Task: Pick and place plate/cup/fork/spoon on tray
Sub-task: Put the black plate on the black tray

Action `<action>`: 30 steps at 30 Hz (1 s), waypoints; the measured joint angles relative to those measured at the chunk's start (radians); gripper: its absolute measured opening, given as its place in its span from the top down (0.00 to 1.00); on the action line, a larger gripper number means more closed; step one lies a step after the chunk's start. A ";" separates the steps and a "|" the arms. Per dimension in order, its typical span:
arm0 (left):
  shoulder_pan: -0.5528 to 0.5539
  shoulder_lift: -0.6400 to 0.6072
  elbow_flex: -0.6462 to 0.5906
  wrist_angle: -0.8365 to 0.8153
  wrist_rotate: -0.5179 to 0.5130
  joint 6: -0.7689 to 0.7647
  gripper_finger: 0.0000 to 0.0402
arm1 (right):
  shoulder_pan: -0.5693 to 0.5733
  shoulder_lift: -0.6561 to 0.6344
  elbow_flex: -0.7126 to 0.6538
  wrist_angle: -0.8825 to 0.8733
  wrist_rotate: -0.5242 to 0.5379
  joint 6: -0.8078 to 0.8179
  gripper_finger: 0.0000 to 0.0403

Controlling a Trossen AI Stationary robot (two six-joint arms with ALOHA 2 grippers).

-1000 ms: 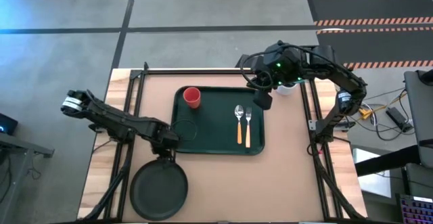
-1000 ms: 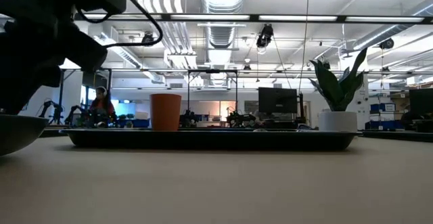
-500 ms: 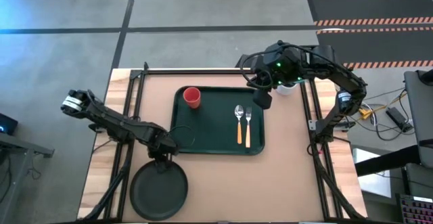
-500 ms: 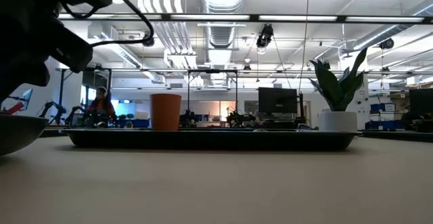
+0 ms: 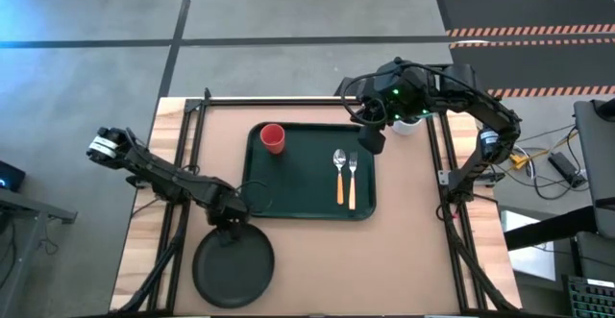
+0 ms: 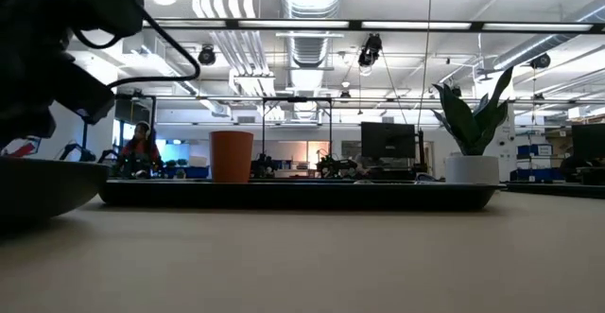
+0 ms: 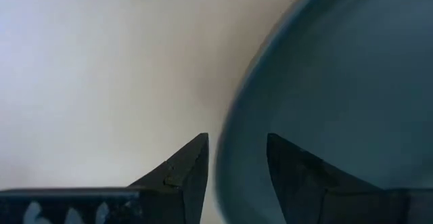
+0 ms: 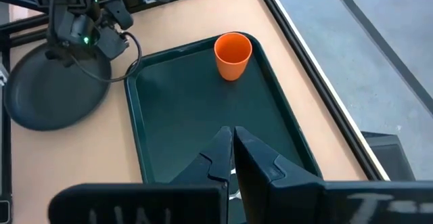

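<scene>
The tray, a large dark green rectangle with rounded corners and a raised edge, lies on the tan counter and serves as the reference for everything else. Inside it, the small red cup stands upright near one far corner. Toward the opposite short side of the tray, the spoon and the fork lie side by side and parallel, just apart, silver heads pointing to the tray's far edge and orange handles toward its near edge. The spoon's oval bowl is on the side nearer the cup; the tined fork is the outer of the two.

The plate is outside the tray, on the counter beyond its near left corner. It is round, dark grey-black, shallow, with a smooth raised rim, and nothing lies in it.

The left end effector is at the plate's edge nearest the tray. In the left wrist view its two dark fingers straddle the plate's rim, one outside and one over the inner surface, partly open.

The right end effector hangs above the tray's far right corner, fingers pressed together and holding nothing. Just outside that corner a white pot with a green plant stands on the counter.
</scene>
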 joint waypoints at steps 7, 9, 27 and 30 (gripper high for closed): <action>0.000 0.018 -0.027 0.126 0.008 -0.005 0.67 | 0.000 0.000 0.000 0.005 0.005 0.000 0.98; 0.000 0.031 -0.043 0.154 0.028 -0.027 0.67 | 0.000 0.000 0.000 0.007 0.019 0.000 0.98; -0.001 0.129 -0.030 0.220 0.103 0.027 0.99 | 0.000 0.000 0.000 0.008 0.051 0.008 0.98; -0.001 0.113 -0.010 0.233 0.068 0.003 1.00 | 0.000 0.000 0.000 0.008 0.052 0.002 0.98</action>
